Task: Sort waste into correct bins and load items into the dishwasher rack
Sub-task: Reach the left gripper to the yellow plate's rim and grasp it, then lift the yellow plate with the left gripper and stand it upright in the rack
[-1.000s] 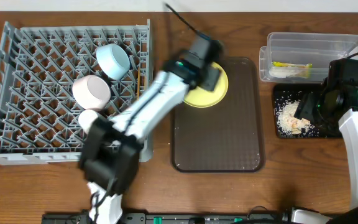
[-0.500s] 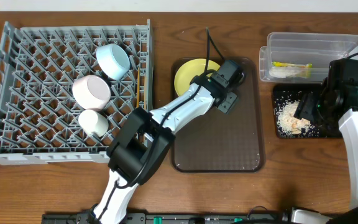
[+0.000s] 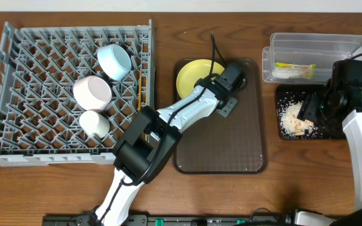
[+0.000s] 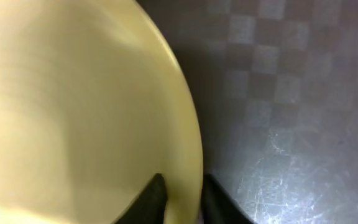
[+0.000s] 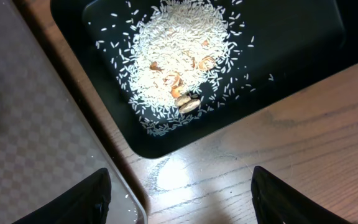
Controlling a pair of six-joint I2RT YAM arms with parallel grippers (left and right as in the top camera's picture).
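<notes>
Left gripper [image 4: 184, 200]: my fingertips pinch the rim of the yellow plate [image 3: 193, 78], which lies at the far end of the brown serving tray [image 3: 225, 144]. Right gripper [image 5: 179, 205]: my jaws are spread wide and empty above the rice scraps [image 5: 179, 56] in the black tray [image 5: 291, 37], right of the brown serving tray.

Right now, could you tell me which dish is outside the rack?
The yellow plate: it is on the brown tray, the left gripper clamping its rim; the blue bowl, white bowl and cup sit in the rack.
</notes>
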